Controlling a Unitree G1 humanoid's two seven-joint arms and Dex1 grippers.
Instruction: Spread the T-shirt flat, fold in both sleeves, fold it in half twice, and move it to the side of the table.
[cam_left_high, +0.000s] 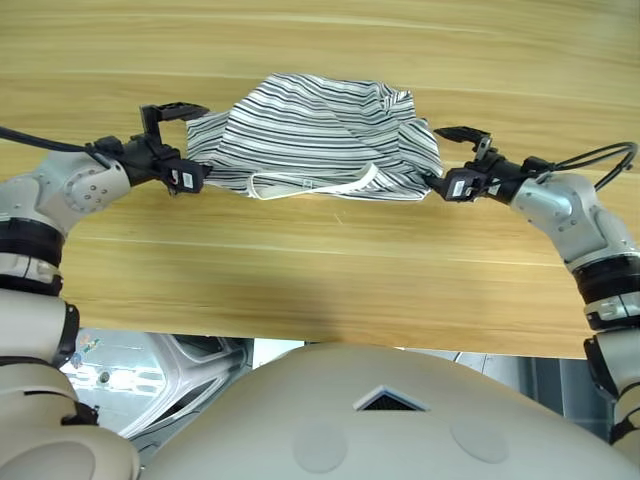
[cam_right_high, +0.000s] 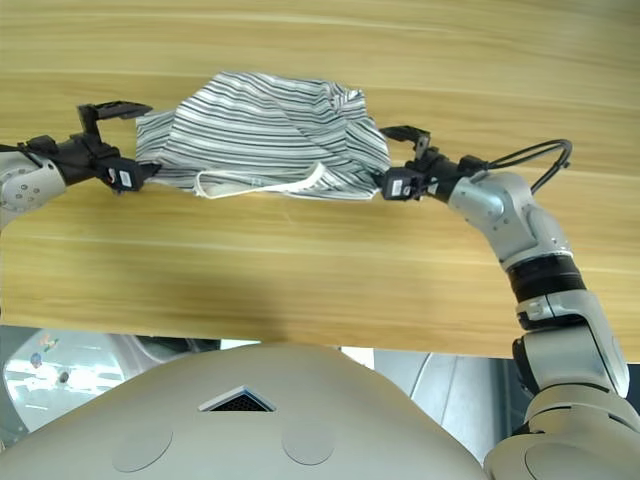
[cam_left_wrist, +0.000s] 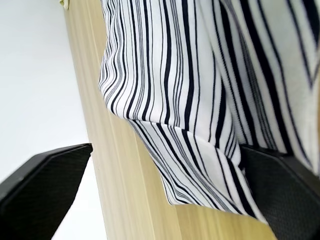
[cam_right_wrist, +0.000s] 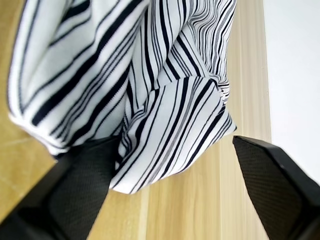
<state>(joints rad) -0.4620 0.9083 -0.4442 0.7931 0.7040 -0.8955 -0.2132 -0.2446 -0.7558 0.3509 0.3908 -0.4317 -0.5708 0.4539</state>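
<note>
Closest to you is the bare wooden table (cam_left_high: 300, 280). A bit farther, your left gripper (cam_left_high: 196, 145) sits at the left edge of the striped T-shirt (cam_left_high: 320, 135). Your right gripper (cam_left_high: 436, 156) sits at its right edge. Both are open wide around some cloth, not pinching it. The shirt lies bunched up between them. I think you are at the spreading step. Next, pinch both edges and pull them apart gently.
</note>
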